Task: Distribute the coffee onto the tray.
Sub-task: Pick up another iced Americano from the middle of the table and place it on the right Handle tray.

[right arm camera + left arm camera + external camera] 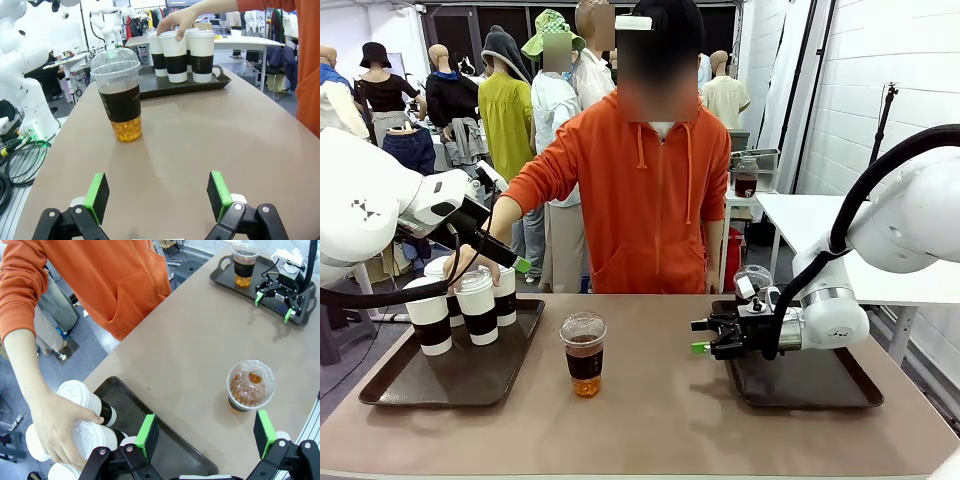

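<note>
Clear dome-lidded cup (120,100) on tabletop (650,400): probably light, thin-walled; grip gently at its dark band. Spread wide, empty: left hand (206,432), right hand (158,192).

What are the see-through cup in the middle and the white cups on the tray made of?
The middle cup looks like clear glossy plastic: the brown drink shows through wall and dome lid. The white cups look like matte paper with dark sleeves, probably card.

Bright, even indoor light casts soft shadows on the table (660,420); wrist views bow at the edges.
</note>
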